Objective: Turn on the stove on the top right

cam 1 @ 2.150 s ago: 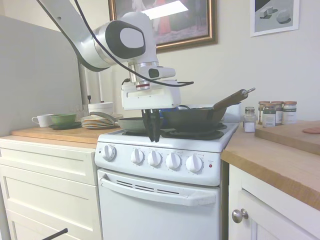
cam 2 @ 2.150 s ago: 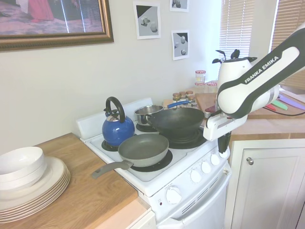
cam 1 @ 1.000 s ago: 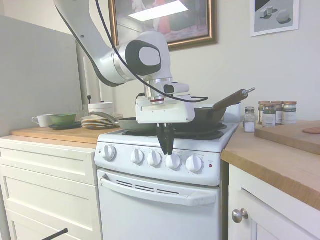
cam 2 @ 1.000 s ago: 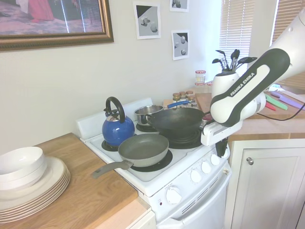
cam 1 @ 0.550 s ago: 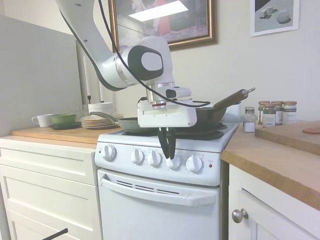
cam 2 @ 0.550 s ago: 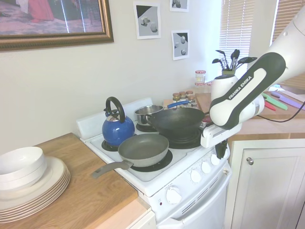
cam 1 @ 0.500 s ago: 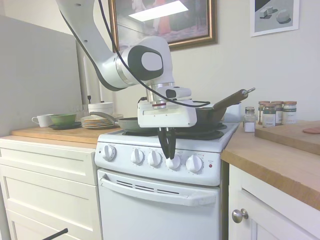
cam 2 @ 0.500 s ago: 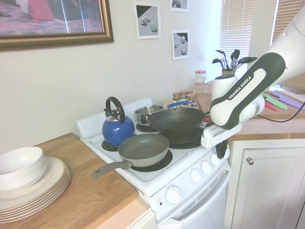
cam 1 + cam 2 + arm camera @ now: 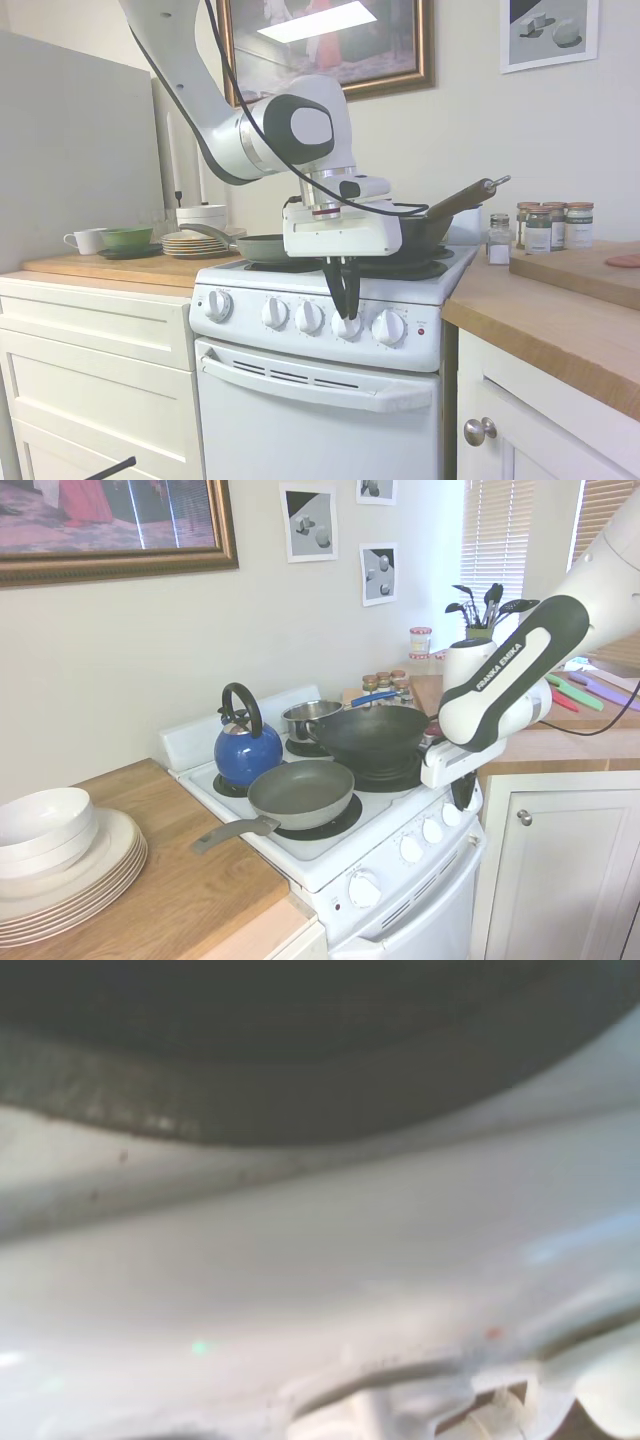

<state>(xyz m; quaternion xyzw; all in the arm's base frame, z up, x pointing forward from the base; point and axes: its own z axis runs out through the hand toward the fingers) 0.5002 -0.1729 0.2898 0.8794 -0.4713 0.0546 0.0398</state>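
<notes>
The stove (image 9: 300,420) is a narrow white range with five round knobs and a small red light (image 9: 420,331) on its front panel. My gripper (image 9: 347,312) points straight down in front of that panel. Its dark fingers (image 9: 341,290) are close together, and their tips rest at the top of the fourth knob from the left (image 9: 347,325). From the other side, the gripper (image 9: 463,800) hangs at the panel's far end and hides part of the knobs there. The wrist view is a blur of the stove's white enamel (image 9: 320,1260) under a dark rim.
A black wok (image 9: 420,228) and a grey frying pan (image 9: 300,792) sit on the near burners, just behind the gripper. A blue kettle (image 9: 246,748) and a small pot (image 9: 310,718) stand at the back. Spice jars (image 9: 545,228) and wooden counters flank the stove.
The gripper has moved right along the knob row and come down, from in front of the second and third knobs to the top of the fourth knob. Its fingers stay close together.
</notes>
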